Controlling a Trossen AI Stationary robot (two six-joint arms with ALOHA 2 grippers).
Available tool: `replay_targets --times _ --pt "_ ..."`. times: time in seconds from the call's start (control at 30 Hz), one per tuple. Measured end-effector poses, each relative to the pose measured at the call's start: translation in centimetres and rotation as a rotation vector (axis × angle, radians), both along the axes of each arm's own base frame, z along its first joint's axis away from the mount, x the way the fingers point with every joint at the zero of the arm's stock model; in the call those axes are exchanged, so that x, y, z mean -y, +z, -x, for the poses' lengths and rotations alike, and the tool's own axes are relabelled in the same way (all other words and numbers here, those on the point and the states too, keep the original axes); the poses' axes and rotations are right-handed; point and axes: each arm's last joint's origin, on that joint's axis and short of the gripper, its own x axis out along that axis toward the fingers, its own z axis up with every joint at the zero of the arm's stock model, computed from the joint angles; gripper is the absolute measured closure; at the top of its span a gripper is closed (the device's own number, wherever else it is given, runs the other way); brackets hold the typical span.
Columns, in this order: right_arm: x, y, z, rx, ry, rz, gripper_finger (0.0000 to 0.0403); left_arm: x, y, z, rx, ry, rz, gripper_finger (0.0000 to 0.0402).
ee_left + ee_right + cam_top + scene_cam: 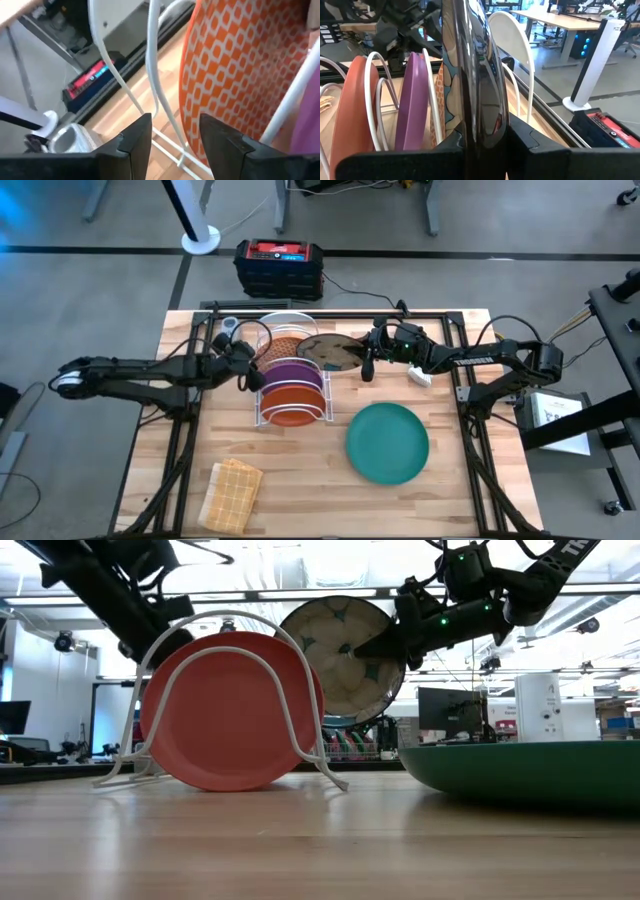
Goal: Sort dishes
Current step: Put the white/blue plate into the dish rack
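Wooden worktop (300,480) is carrying a white wire rack (262,405) with orange plate (292,405), purple plate (293,373) and orange-patterned plate (235,70) standing in it. Right gripper (367,365) is clenching a patterned glass plate (345,658) above the rack. Left gripper (175,137) is hanging parted, empty, beside the orange-patterned plate. Teal-green plate (388,442) is lying flat nearby.
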Motion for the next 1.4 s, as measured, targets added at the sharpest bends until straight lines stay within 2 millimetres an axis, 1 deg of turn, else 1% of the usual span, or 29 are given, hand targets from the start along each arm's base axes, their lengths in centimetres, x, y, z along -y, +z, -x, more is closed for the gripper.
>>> replay_targets --times 0.33,0.57,0.83,0.97,1.27,1.33,1.4 --pt "0.0 0.0 0.0 0.001 -0.001 -0.004 0.0359 -0.9 -1.6 0.4 0.002 -0.006 0.063 0.0247" --pt "0.0 0.0 0.0 0.001 -0.001 -0.005 0.0359 -1.2 -1.5 0.2 -0.007 -0.042 0.029 0.0247" --pt "0.0 0.0 0.0 0.002 -0.001 -0.005 0.0359 -2.0 -1.5 0.4 -0.006 -0.032 0.041 0.0252" --pt "0.0 0.0 0.0 0.001 -0.002 -0.005 0.0359 -2.0 -1.4 0.3 -0.012 -0.049 0.018 0.0283" --pt "0.0 -0.1 0.0 -0.001 -0.003 -0.005 0.0359 -2.0 -1.3 0.2 0.002 -0.049 0.013 0.0382" --pt "0.0 -0.1 0.0 -0.001 -0.003 -0.005 0.0359 -2.1 -1.2 0.1 0.024 -0.051 0.011 0.0393" --pt "0.0 -0.1 0.0 -0.001 -0.003 -0.005 0.0359 -2.1 -1.0 0.0 0.043 -0.053 0.004 0.0394"
